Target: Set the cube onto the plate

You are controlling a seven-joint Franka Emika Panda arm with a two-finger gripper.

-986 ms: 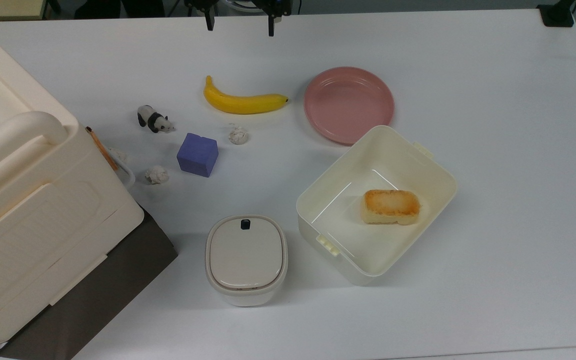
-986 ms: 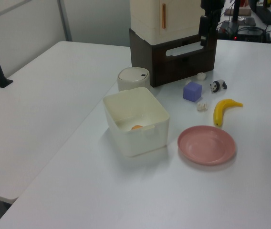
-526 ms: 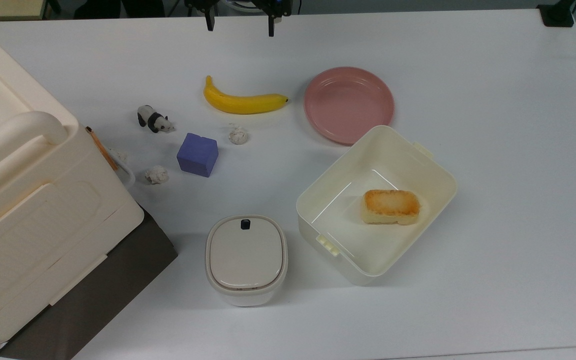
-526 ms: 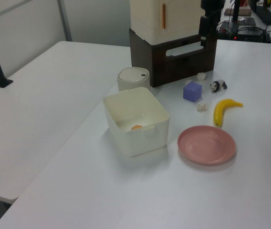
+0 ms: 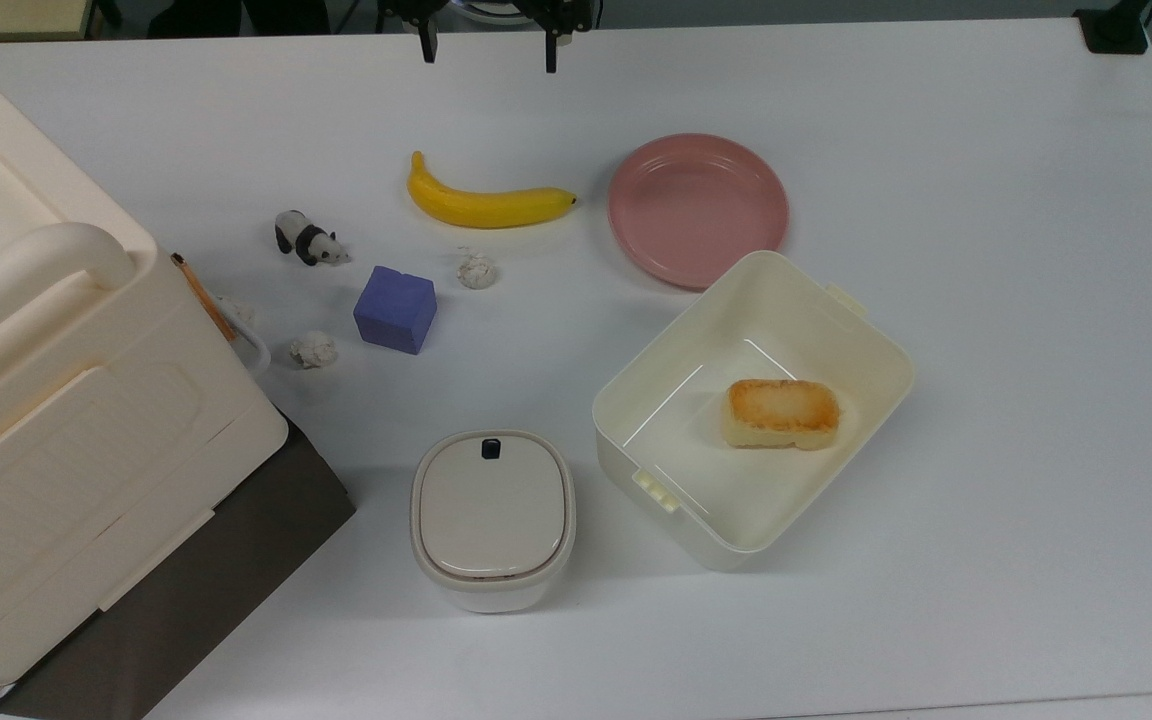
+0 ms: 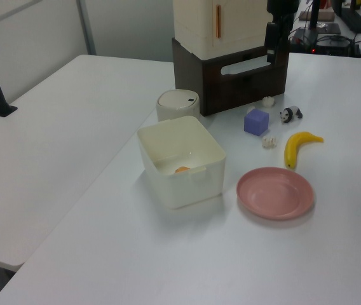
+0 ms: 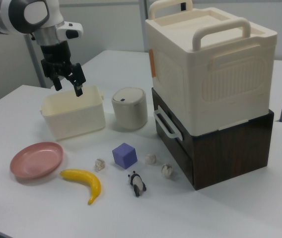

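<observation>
- Almost nothing has moved since the earlier frames: my end effector [image 5: 488,52] only crept a little toward the top view's right, fingers spread wide and grasping nothing, high above the white desk [image 5: 986,300].
- No step of the task is done yet. I see the small matte blue-purple cube [image 5: 395,309] resting on the desk between the toy panda [image 5: 308,239] and a crumpled paper ball [image 5: 476,269], well apart from the round flat pink plate [image 5: 697,208].
- Room looks fair: the yellow banana [image 5: 486,203] lies between them, and the cream plastic container [image 5: 636,385] stands close to the plate's rim.
</observation>
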